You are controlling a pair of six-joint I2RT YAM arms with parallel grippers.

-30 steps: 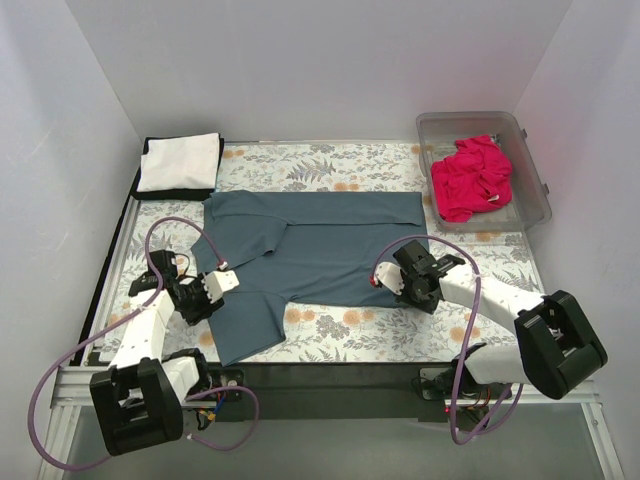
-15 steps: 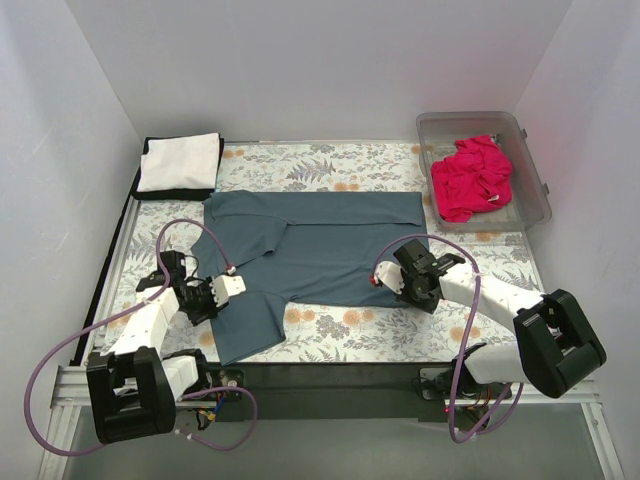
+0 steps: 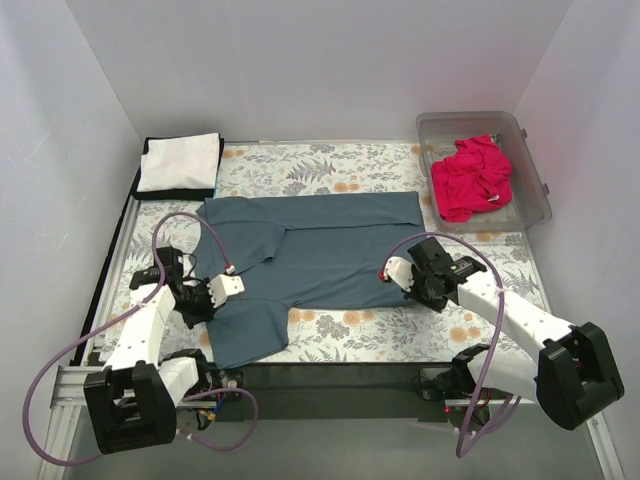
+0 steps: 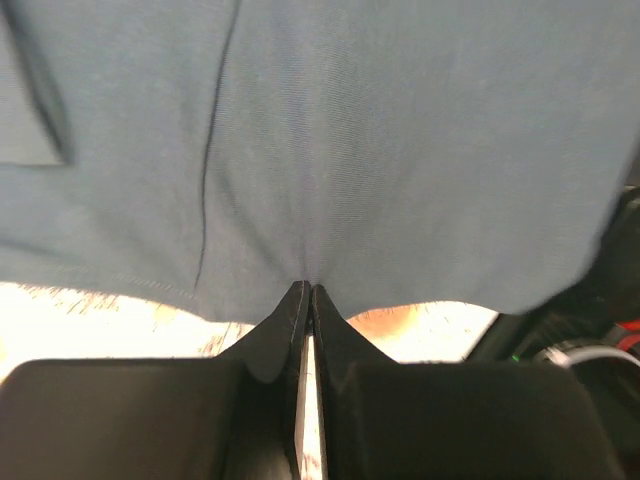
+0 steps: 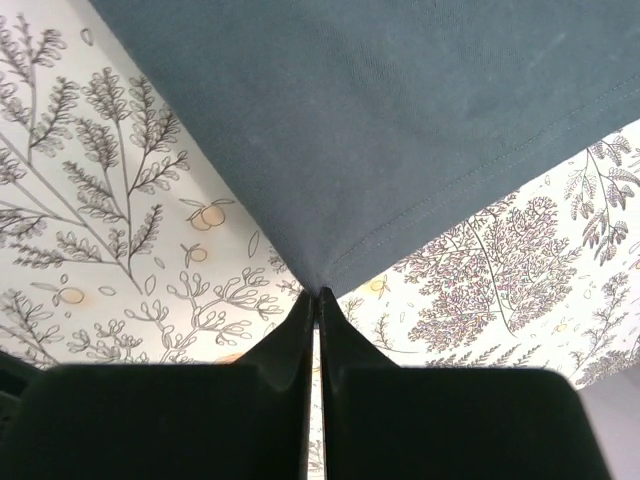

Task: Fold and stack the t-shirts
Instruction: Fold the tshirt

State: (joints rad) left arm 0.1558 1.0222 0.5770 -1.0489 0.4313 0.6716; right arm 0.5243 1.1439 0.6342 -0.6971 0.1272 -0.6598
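Slate-blue t-shirt (image 3: 330, 245) lies spread flat, two edges pinched up.

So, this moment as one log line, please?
left end effector: shut on blue shirt | right end effector: shut on blue shirt | pink shirt: in bin

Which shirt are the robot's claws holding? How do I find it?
On the big flowery cloth, the dark slate-blue t-shirt lies spread across the middle, with the left gripper and right gripper each pinching its edge. It is the only one opened out: the white shirt sits folded at the far left, the pink shirt crumpled in the clear bin.
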